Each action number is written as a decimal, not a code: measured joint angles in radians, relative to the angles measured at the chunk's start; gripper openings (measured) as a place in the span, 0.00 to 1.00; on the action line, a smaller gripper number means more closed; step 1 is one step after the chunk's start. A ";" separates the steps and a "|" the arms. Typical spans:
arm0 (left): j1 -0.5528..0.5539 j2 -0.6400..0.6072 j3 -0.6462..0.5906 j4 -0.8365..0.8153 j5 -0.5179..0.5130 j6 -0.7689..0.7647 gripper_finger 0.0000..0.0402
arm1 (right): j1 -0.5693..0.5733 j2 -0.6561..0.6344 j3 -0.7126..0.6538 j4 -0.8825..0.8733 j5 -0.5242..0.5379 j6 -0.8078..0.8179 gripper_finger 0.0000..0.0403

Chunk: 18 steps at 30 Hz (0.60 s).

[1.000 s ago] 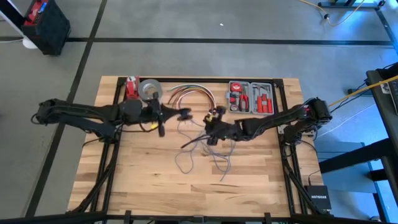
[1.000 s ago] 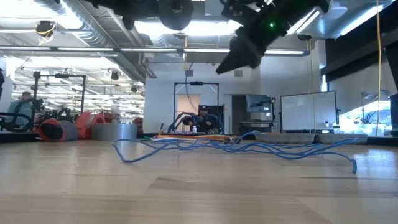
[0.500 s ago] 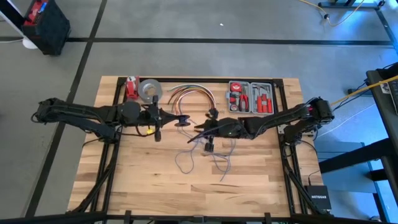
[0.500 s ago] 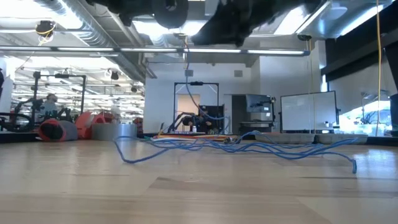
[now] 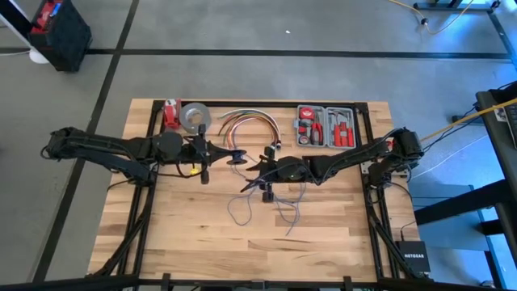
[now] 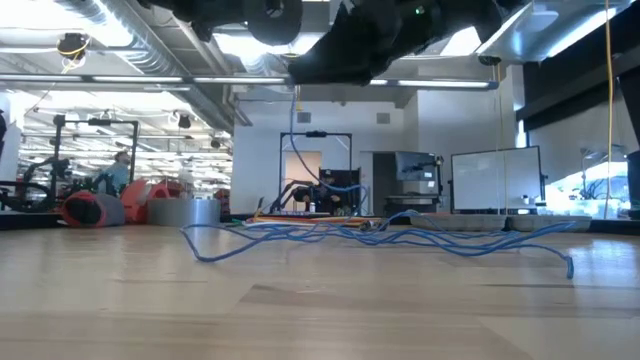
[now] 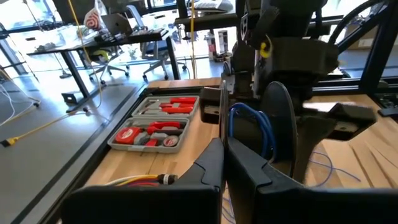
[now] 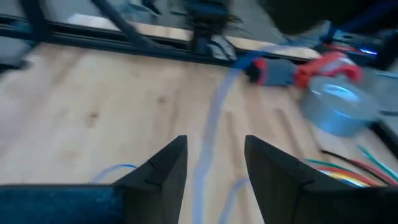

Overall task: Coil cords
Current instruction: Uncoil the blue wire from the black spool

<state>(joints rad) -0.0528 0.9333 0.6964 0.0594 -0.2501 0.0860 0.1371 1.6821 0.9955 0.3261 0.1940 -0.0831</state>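
The thin bluish-grey cord sprawls loose on the wooden table in front of the grey tool case. The left gripper, closed, seemingly holds wound cord turns. The right gripper, fingers spread empty, straddles a strand, ready to feed it.

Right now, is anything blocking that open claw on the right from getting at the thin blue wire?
Nothing visible does. The right gripper hangs open above the cords, and in its wrist view a strand runs straight between its fingers.

Left fingers pinched; right fingers spread.
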 joint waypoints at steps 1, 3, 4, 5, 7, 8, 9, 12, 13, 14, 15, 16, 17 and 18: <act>0.000 0.000 0.000 0.000 0.000 0.000 0.00 | 0.000 0.000 0.000 0.004 -0.031 0.000 0.41; 0.000 0.000 0.000 -0.006 0.000 -0.003 0.00 | 0.000 0.000 0.000 -0.010 -0.084 0.000 0.41; 0.000 0.000 0.000 -0.006 0.000 -0.004 0.00 | 0.000 0.000 0.000 -0.024 -0.104 0.000 0.41; 0.000 0.000 0.000 -0.006 0.000 -0.003 0.00 | 0.000 0.000 0.000 -0.030 -0.117 0.000 0.41; 0.000 0.000 0.000 -0.006 0.000 0.001 0.00 | 0.001 -0.001 0.000 -0.030 -0.114 -0.001 0.41; 0.000 0.000 0.000 -0.006 0.000 0.003 0.00 | 0.001 -0.001 0.000 -0.028 -0.101 -0.001 0.41; 0.000 0.000 0.000 -0.006 0.000 0.005 0.00 | 0.001 0.001 0.000 -0.027 -0.084 -0.001 0.41; 0.000 0.000 0.000 -0.005 0.000 0.001 0.00 | 0.000 0.004 0.000 -0.031 -0.047 -0.001 0.38; 0.000 0.000 0.000 -0.005 0.000 0.001 0.00 | 0.000 0.004 0.000 -0.030 -0.047 -0.001 0.36; 0.000 0.000 0.000 -0.006 0.000 0.001 0.00 | 0.000 0.004 0.000 -0.027 -0.047 -0.001 0.32; 0.000 0.000 0.000 -0.006 0.000 0.001 0.00 | 0.000 0.004 0.000 -0.023 -0.046 -0.001 0.29; 0.000 0.000 0.000 -0.005 0.000 0.001 0.00 | 0.000 0.004 0.000 -0.019 -0.045 -0.001 0.24; 0.000 0.000 0.000 -0.005 0.000 0.001 0.00 | 0.000 0.004 0.000 -0.013 -0.045 -0.001 0.19; 0.000 0.000 0.000 -0.005 0.000 0.001 0.00 | 0.000 0.004 0.000 -0.006 -0.044 -0.001 0.14</act>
<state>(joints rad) -0.0528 0.9337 0.6964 0.0541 -0.2501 0.0868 0.1371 1.6863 0.9951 0.3203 0.1498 -0.0841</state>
